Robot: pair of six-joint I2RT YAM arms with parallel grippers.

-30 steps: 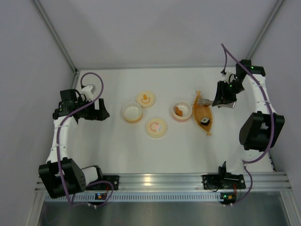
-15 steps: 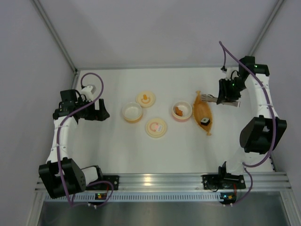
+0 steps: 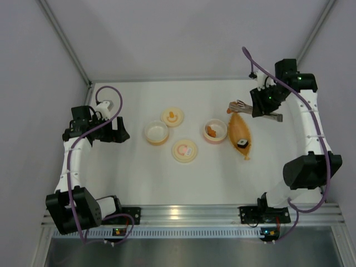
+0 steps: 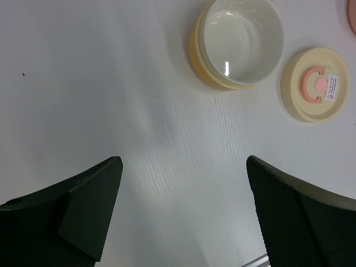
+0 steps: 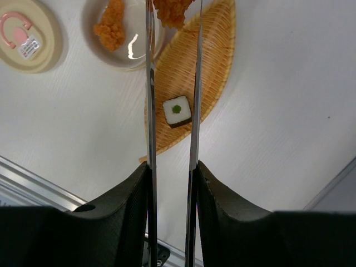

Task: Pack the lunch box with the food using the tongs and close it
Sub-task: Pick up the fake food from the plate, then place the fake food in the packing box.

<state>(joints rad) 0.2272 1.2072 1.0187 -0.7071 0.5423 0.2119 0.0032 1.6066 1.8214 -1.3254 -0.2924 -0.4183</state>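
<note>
tongs [image 5: 149,100] are pinched between the fingers of the right gripper [image 5: 171,167]. their two thin arms are squeezed to a narrow gap, and an orange-brown chunk [image 5: 173,11] is clamped at the tips. in the right wrist view the long axis of the tongs runs straight up the frame, tips at the top edge. the chunk is held over the upper end of a pointed orange woven tray [image 5: 214,61], just beside the rim of the lunch box [image 5: 125,62], which lies to the left of the tips. one chunk [image 5: 111,28] is already seen inside it.

the coming move is judged to turn on that small offset: the tips would have to be carried leftward until the chunk is over the open container, then let apart. in the top view the tongs are laid nearly across the frame, tips pointing left. the tray's long axis is set up and down the frame, and a white square piece [image 5: 177,111] with a green dot rests on it. the pink-marked lid [image 5: 22,33] lies apart, left of the lunch box.

the left gripper [image 4: 183,164] is spread wide over bare worktop [image 4: 83,83] at the left of the frame, well apart from the lunch box, so the right arm is the nearer one.
</note>
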